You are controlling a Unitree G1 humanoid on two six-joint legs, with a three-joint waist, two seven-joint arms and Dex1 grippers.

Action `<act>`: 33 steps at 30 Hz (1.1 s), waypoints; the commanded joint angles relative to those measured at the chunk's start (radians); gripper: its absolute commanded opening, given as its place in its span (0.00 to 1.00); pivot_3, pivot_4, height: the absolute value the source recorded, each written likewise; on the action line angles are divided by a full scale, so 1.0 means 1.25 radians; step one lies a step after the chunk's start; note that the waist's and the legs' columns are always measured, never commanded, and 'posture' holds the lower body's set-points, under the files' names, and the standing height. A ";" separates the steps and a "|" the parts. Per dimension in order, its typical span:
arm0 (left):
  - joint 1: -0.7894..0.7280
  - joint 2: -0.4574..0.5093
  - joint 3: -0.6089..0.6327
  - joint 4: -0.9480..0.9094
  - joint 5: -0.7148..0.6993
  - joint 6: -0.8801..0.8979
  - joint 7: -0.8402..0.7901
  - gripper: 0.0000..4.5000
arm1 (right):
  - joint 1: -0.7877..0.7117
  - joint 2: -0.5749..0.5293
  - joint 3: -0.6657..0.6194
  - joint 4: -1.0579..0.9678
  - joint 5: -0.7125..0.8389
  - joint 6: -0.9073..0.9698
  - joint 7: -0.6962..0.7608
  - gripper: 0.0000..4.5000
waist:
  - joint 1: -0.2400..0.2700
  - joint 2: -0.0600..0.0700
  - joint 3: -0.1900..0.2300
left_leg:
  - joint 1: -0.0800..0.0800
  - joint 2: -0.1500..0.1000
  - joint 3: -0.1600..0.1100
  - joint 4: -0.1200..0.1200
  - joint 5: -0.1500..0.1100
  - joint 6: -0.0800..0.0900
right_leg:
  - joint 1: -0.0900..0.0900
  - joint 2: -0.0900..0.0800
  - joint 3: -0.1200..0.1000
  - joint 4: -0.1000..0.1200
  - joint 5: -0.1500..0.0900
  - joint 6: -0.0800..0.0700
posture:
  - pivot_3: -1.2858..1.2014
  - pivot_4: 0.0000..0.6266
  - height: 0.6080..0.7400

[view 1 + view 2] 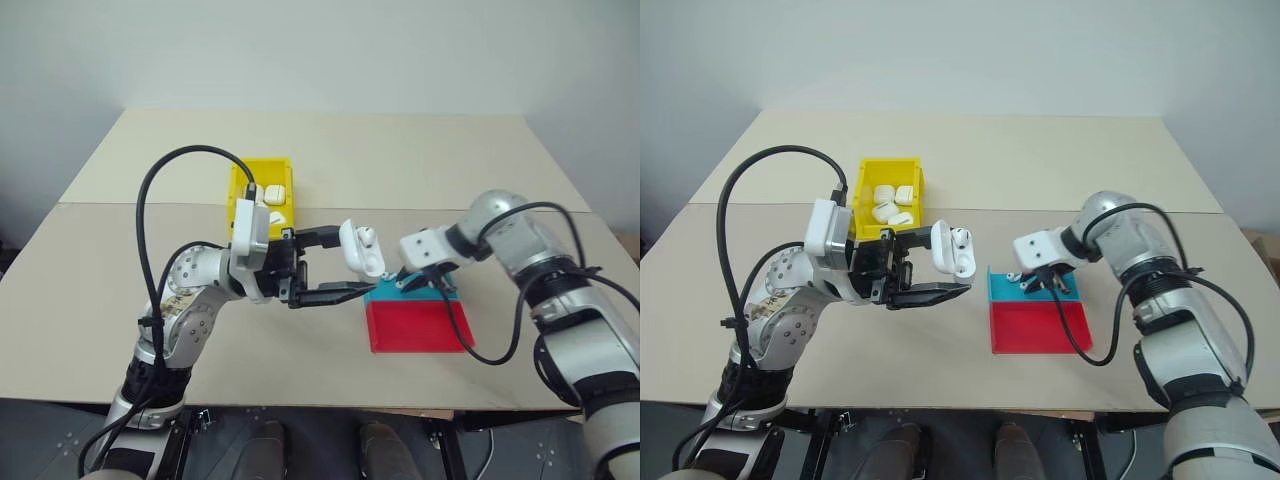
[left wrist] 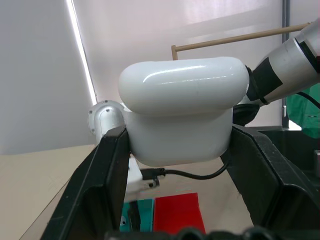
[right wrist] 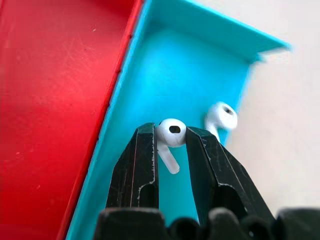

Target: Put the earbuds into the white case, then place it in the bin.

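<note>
**Case held open at L, one bud pinched at R**

Counter (image 1: 400, 150) was beige, w/ a seam running across it. Clock directions taken from the head view, 12 = far edge.

Bin (image 1: 238, 187), yellow, sat at approx 11 o'clock from counter centre, holding several white cases. Blue-and-red tray (image 1: 415, 325) lay at approx 4 o'clock, blue half (image 1: 1002, 289) nearer 12, red half nearer 6.

L gripper (image 1: 333, 262) was near centre, pointing toward 3 o'clock, fingers clamped on the white case (image 1: 362, 250), held up off the counter. Case lid stood flipped open; sth white showed in the top, poss. a bud already seated, can't tell for sure. Wrist view showed the case (image 2: 180, 112) wedged between both black fingers (image 2: 100, 180).

R gripper (image 3: 171, 132) hung over the blue half of the tray, angled down toward 9 o'clock, fingers closed on an earbud (image 3: 171, 134), stem hanging down between the tips. Second earbud (image 3: 221, 116) lay just beside it in the blue half, near the tray wall, not touching the gripper.
</note>
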 commanded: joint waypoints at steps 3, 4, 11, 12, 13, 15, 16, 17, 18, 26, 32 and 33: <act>-0.030 -0.018 -0.004 0.001 -0.019 0.001 -0.012 0.61 | 0.063 -0.082 -0.156 -0.201 0.231 0.266 0.043 0.14 | 0.001 0.000 0.000 | 0.000 0.000 0.000 0.000 0.000 0.000 | 0.000 0.000 0.000 0.000 0.000 0.000 | 0.52 0.24 1.00; -0.032 -0.020 -0.003 0.002 -0.020 0.002 -0.013 0.61 | 0.084 -0.092 -0.197 -0.248 0.288 0.338 0.039 0.14 | 0.001 0.000 0.000 | 0.000 0.000 0.000 0.000 0.000 0.000 | 0.000 0.000 0.000 0.000 0.000 0.000 | 0.52 0.24 1.00; -0.033 -0.018 -0.002 0.004 -0.029 0.018 -0.026 0.61 | 0.288 -0.136 -0.493 -0.556 0.720 0.805 -0.060 0.14 | 0.002 0.000 0.000 | 0.000 0.000 -0.001 0.000 0.000 0.000 | 0.001 0.000 -0.001 0.000 0.000 0.000 | 0.52 0.24 1.00; -0.033 -0.017 -0.002 0.003 -0.030 0.019 -0.027 0.61 | 0.311 -0.130 -0.521 -0.587 0.761 0.841 -0.086 0.14 | 0.002 0.000 0.000 | 0.000 0.000 -0.001 0.000 0.000 0.000 | 0.001 0.000 -0.001 0.000 0.000 0.000 | 0.52 0.24 1.00; -0.034 -0.017 -0.003 0.003 -0.032 0.021 -0.027 0.61 | 0.331 -0.120 -0.550 -0.619 0.803 0.873 -0.121 0.14 | 0.001 0.000 0.000 | 0.000 0.000 -0.001 0.000 0.000 0.000 | 0.001 0.000 0.000 0.000 0.000 0.000 | 0.52 0.24 1.00; -0.036 -0.016 -0.004 0.002 -0.033 0.024 -0.027 0.61 | 0.351 -0.086 -0.601 -0.672 0.889 0.933 -0.217 0.14 | -0.002 0.000 0.000 | 0.000 0.000 -0.001 0.000 0.000 0.000 | 0.001 0.000 0.000 0.000 0.000 0.000 | 0.52 0.24 1.00; -0.036 -0.016 -0.004 0.001 -0.035 0.025 -0.027 0.61 | 0.356 -0.069 -0.621 -0.701 0.932 0.962 -0.272 0.14 | -0.003 0.000 0.000 | 0.000 0.000 -0.001 0.000 0.000 0.000 | 0.001 0.001 0.000 0.000 0.000 0.000 | 0.52 0.24 1.00; -0.036 -0.015 -0.004 0.000 -0.037 0.028 -0.028 0.61 | 0.362 -0.051 -0.637 -0.731 0.971 0.980 -0.322 0.14 | -0.003 0.000 0.000 | 0.000 0.000 -0.001 0.000 0.000 0.000 | 0.001 0.001 0.001 0.001 0.000 0.000 | 0.52 0.24 1.00; -0.035 -0.014 -0.004 -0.003 -0.039 0.032 -0.027 0.61 | 0.365 -0.036 -0.650 -0.754 1.017 1.003 -0.374 0.14 | -0.003 0.000 0.000 | 0.000 0.000 -0.001 0.000 0.000 0.000 | 0.001 0.001 0.000 0.001 0.000 0.000 | 0.52 0.24 1.00; -0.031 -0.010 -0.004 -0.020 -0.049 0.062 -0.012 0.61 | 0.380 -0.009 -0.662 -0.873 1.328 1.044 -0.642 0.14 | 0.002 0.000 0.000 | -0.002 0.000 -0.001 0.000 0.000 0.000 | 0.000 0.001 0.000 -0.001 0.000 0.001 | 0.52 0.24 1.00; -0.037 -0.007 -0.003 -0.021 -0.052 0.079 -0.015 0.61 | 0.380 -0.045 -0.618 -0.879 1.460 1.047 -0.707 0.14 | 0.001 0.000 0.000 | -0.002 0.000 -0.001 0.000 0.000 0.000 | 0.000 0.001 0.000 -0.001 0.000 0.001 | 0.52 0.24 1.00; -0.037 -0.006 -0.002 -0.021 -0.053 0.081 -0.016 0.61 | 0.381 -0.050 -0.609 -0.886 1.463 1.044 -0.714 0.14 | 0.001 0.000 0.000 | -0.002 0.000 -0.001 0.000 0.000 0.000 | 0.000 0.001 0.000 -0.001 0.000 0.001 | 0.52 0.24 1.00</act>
